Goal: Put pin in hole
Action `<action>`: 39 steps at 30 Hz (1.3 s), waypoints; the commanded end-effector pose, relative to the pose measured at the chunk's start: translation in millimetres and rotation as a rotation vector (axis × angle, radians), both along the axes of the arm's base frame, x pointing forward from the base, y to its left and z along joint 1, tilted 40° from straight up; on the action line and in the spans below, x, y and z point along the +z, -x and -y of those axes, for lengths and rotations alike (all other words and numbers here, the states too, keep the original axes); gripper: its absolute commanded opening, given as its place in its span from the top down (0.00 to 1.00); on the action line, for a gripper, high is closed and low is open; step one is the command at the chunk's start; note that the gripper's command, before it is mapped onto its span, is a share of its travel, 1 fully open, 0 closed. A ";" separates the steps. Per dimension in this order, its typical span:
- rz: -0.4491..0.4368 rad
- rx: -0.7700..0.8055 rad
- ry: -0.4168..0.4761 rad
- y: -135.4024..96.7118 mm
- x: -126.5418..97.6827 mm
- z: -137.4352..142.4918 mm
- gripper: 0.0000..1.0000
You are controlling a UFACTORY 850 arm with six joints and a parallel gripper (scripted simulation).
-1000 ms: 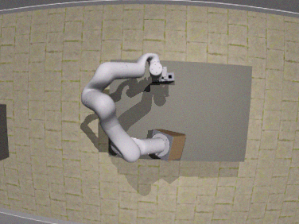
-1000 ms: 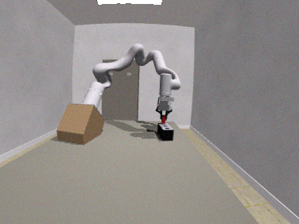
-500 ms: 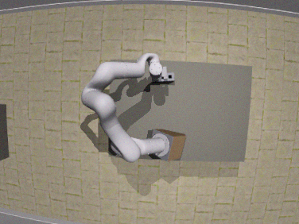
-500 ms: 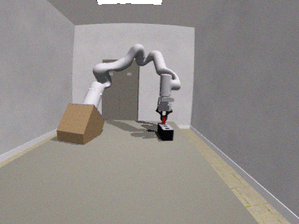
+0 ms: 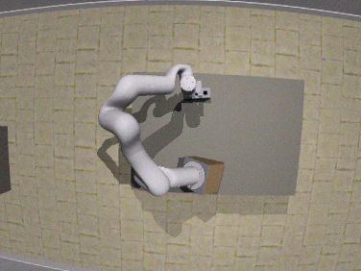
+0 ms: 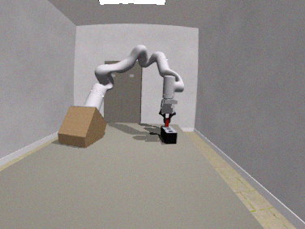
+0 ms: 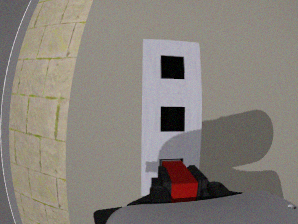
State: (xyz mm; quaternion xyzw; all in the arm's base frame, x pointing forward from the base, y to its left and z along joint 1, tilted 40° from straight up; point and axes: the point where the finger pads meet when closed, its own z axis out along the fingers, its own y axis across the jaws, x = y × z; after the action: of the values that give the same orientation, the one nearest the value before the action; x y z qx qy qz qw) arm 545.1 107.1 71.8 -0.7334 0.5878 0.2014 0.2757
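Hand: dark two-fingered hand (image 7: pixel 176 185) on the white arm, clamped on the red-topped pin (image 7: pixel 178 181); pointing straight down.
Pin: held upright, red end up between the fingers; long axis vertical in the exterior view, red shaft (image 6: pixel 166 120) showing just below the hand.
Block: black rectangular block with white top face (image 7: pixel 172 96), resting on the grey bench (image 7: pixel 246 56); three square holes in a row along its length.
Holes: two open and in view, far (image 7: pixel 172 67) and middle (image 7: pixel 172 119); nearest one hidden under pin and fingers.
Key relation: pin directly above nearest hole, axes apparently aligned; lower tip hidden, insertion depth not discernible.
Next move, judged: straight descent or lift along pin axis.
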 end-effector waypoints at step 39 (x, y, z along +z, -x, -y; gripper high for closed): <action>0.002 -0.001 0.000 -0.5 -5.2 -5.9 1.00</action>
State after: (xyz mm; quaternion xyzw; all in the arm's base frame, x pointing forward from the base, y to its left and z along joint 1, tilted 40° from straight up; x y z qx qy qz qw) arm 546.1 110.4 68.0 -0.7334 0.5879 0.2007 0.2761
